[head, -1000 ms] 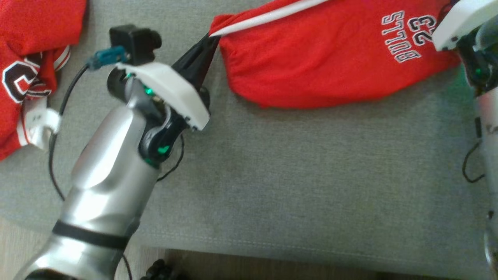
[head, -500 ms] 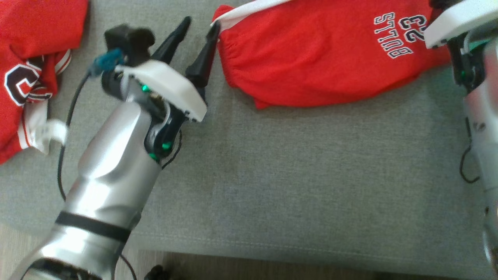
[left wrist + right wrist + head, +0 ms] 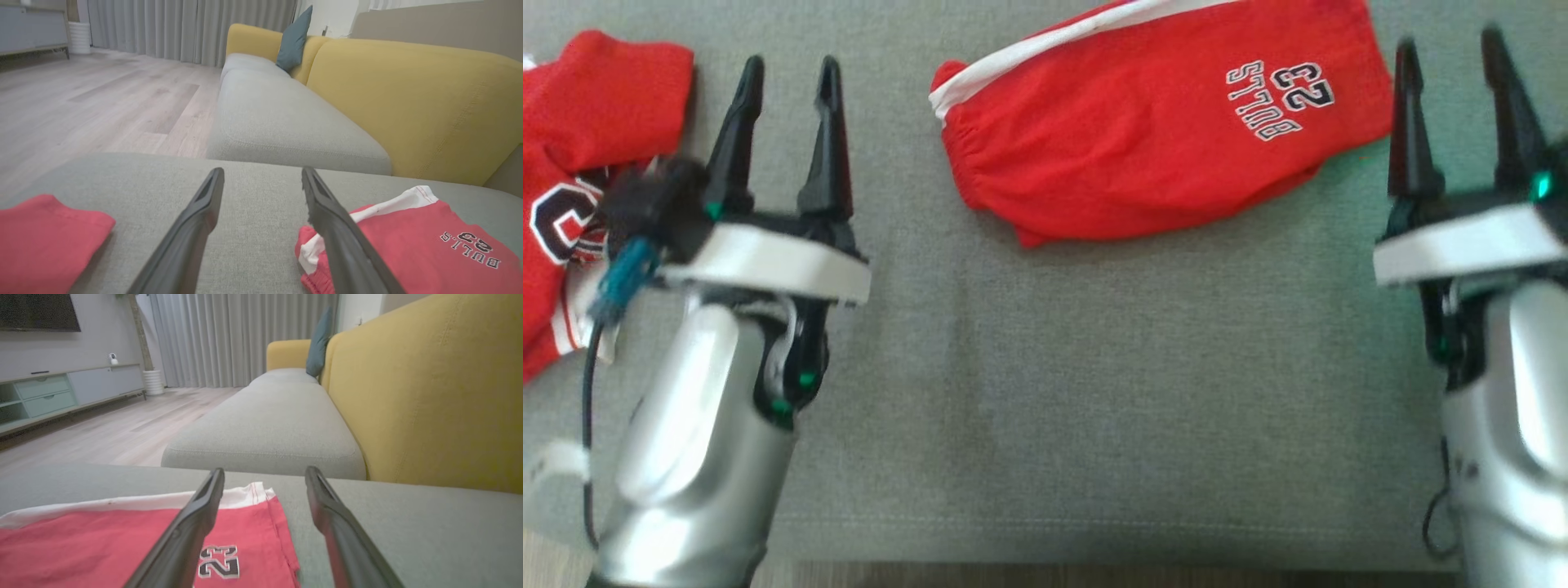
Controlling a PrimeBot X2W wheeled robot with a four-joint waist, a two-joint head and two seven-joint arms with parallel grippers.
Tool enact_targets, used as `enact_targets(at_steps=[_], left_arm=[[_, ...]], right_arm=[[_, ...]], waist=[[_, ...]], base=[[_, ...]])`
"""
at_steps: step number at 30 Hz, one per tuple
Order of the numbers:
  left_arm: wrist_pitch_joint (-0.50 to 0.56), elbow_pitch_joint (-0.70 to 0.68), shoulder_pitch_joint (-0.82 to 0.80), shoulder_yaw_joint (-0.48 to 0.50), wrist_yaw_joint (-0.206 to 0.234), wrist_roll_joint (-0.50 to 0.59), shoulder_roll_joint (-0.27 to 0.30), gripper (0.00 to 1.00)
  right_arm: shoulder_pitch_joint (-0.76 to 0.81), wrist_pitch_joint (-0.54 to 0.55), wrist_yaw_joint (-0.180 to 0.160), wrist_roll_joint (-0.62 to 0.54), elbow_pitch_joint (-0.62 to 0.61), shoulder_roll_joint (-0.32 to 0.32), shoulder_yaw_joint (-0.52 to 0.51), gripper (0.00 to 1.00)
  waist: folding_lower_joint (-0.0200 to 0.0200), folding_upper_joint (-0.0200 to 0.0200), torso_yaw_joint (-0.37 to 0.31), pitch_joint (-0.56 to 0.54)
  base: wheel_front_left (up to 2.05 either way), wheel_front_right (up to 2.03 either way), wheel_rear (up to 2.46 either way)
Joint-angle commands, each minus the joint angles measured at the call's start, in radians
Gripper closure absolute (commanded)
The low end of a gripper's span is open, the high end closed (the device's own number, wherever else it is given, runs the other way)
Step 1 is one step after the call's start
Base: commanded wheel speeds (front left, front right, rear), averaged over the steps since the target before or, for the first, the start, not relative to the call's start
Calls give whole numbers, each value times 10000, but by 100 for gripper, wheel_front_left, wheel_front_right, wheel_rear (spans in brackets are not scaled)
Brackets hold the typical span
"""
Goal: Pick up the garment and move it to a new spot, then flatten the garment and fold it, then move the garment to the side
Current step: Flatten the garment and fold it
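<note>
Folded red shorts (image 3: 1143,139) with a white side stripe and "BULLS 23" print lie at the top centre of the grey cushion (image 3: 1094,392). In the left wrist view the shorts (image 3: 412,253) are at the lower right, and in the right wrist view the shorts (image 3: 102,547) are at the lower left. My left gripper (image 3: 786,73) stands open to the left of the shorts, nothing between its fingers. My right gripper (image 3: 1450,47) is open just right of the shorts' hem, apart from the cloth.
A second red garment (image 3: 580,171) with a dark logo lies crumpled at the cushion's left edge, beside my left wrist. A yellow sofa back (image 3: 416,102) and another grey seat (image 3: 282,118) lie beyond. The cushion's front edge (image 3: 1045,563) runs along the bottom.
My left gripper let go of the shorts' waistband corner, opened and drew back to the left. My right arm also pulled back, its open fingers now visible. The head view shifted.
</note>
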Motion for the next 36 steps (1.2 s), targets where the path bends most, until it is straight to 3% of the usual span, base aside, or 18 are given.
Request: enact_targets(at_steps=[1, 10, 20, 28, 36], left_arm=[[-48, -425, 133, 471, 24, 181, 361, 0], [-50, -868, 1503, 811, -184, 1085, 371, 0], [-50, -554, 1641, 977, -476, 1376, 239, 0], [-51, -499, 1412, 1067, -726, 1437, 2, 0], [-51, -514, 793, 1022, -1111, 1640, -310, 0]], right_arm=[[307, 97, 33, -92, -605, 183, 107, 0], [2398, 838, 33, -160, -2344, 602, -113, 0], [2801, 1202, 33, -92, -2883, 712, -260, 0], [2486, 1777, 33, -6, -2636, 696, -405, 0], [376, 3219, 33, 284, -1061, -174, -204, 0]], waist=[[1, -1, -77, -146], [1, -1, -313, -599], [1, -1, -412, -592], [1, -1, -256, -273], [1, -1, 134, 677]], base=[[0, 0, 0], [0, 0, 0], [0, 0, 0], [0, 0, 0], [0, 0, 0]])
